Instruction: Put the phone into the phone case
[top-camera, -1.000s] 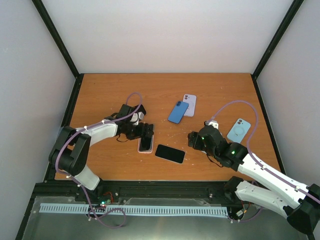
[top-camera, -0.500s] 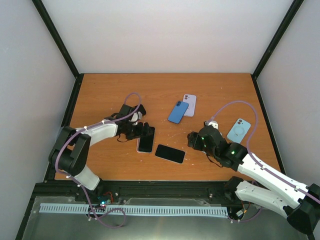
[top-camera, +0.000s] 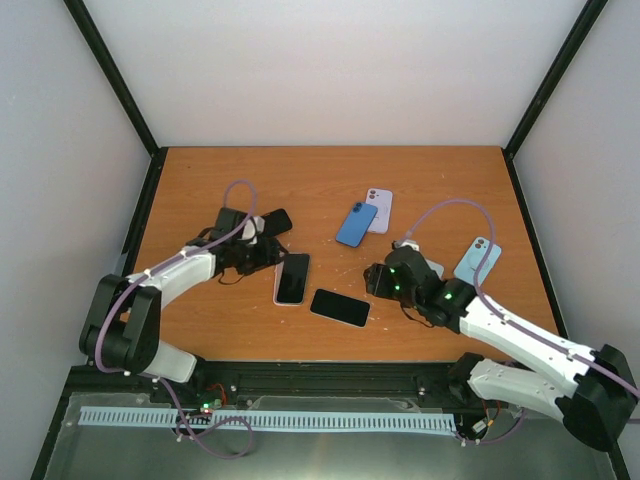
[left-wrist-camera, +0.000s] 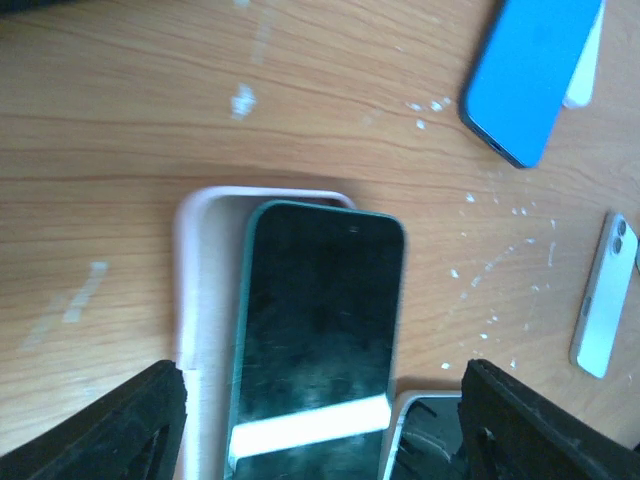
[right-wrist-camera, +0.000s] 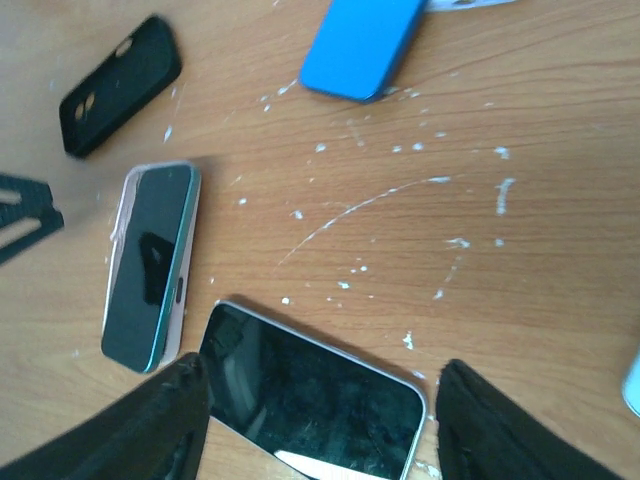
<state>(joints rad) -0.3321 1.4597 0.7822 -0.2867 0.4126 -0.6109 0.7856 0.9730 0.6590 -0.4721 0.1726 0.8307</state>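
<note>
A dark-screened phone with a teal edge (left-wrist-camera: 315, 320) lies askew on the pale pink phone case (left-wrist-camera: 200, 300), leaving the case's left wall bare. In the top view this phone (top-camera: 292, 277) sits just right of my left gripper (top-camera: 266, 252), which is open and holds nothing. Its fingertips (left-wrist-camera: 110, 430) flank the phone's near end without touching it. A second phone with a silver edge (right-wrist-camera: 320, 390) lies flat between the spread fingers of my right gripper (right-wrist-camera: 325, 430), which is also open. That second phone (top-camera: 340, 307) is left of the right gripper (top-camera: 378, 282).
A black case (top-camera: 275, 222) lies behind the left gripper. A blue case or phone (top-camera: 356, 224) overlaps a lavender one (top-camera: 378, 208) at mid-table. A light blue case (top-camera: 478, 260) lies on the right beside the right arm. White flecks mark the wooden table (top-camera: 200, 180).
My left gripper has moved away from the teal phone and drawn back to the left, uncovering the black case. The right gripper has shifted left toward the silver phone.
</note>
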